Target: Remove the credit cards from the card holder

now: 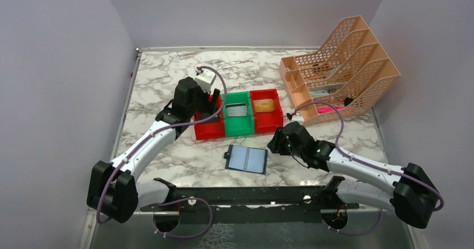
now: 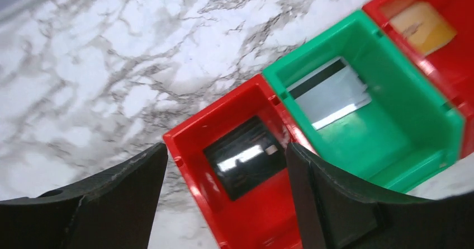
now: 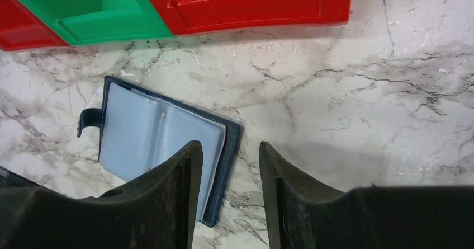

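Observation:
The navy card holder lies open and flat on the marble, pale blue pockets up. A black credit card lies in the left red bin. A silver one is in the green bin. A gold one is in the right red bin. My left gripper hangs open above the left red bin, holding nothing. My right gripper is open, low over the table at the holder's right edge.
A peach mesh file organiser stands at the back right with a few items in it. The three bins sit side by side mid-table, just behind the holder. Grey walls close in the left, back and right sides.

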{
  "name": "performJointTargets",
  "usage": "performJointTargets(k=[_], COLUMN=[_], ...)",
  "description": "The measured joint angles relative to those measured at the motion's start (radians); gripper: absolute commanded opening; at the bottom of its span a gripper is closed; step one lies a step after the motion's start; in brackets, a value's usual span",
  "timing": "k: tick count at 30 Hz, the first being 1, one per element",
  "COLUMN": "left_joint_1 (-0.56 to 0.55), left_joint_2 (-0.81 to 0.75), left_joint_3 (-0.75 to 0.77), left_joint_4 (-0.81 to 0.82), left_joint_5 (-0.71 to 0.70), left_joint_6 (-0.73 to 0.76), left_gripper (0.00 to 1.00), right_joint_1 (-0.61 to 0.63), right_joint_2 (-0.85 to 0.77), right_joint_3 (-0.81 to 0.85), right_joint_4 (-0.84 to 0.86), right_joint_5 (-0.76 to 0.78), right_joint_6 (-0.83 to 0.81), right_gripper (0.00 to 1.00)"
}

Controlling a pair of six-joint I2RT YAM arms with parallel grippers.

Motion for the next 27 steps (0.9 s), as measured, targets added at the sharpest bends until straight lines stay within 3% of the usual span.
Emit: performJointTargets(k=[9,12,14,20,27], left_joint_1=[0.000,0.000,0.000,0.000,0.000], left_joint_2=[0.082,0.106,0.126,0.197,0.322], left_joint_3=[0.045,0.023,0.022,0.022,0.040], left_joint_4=[-0.178,-0.215,-0.233,-0.238,-0.241], left_joint_5=[-0.016,-0.023,-0.024,-0.027,-0.039], left_joint_6=[-0.553,-0.657,-0.698,-0.759,-0.768], left_gripper=[0.67,0.52,0.43,0.34,0.32], right_joint_1=[0.000,0.000,0.000,0.000,0.000], right_joint_2=[0.017,0.017,0.017,0.017,0.016], right_joint_3=[0.000,0.000,0.000,0.000,0.000], right_joint_4=[-0.001,-0.001,-0.002,-0.002,-0.006], right_joint_5=[0.000,0.000,0.000,0.000,0.000], right_joint_6=[0.000,0.000,0.000,0.001,0.001], right_gripper=[0.48,0.48,0.48,0.48,0.49])
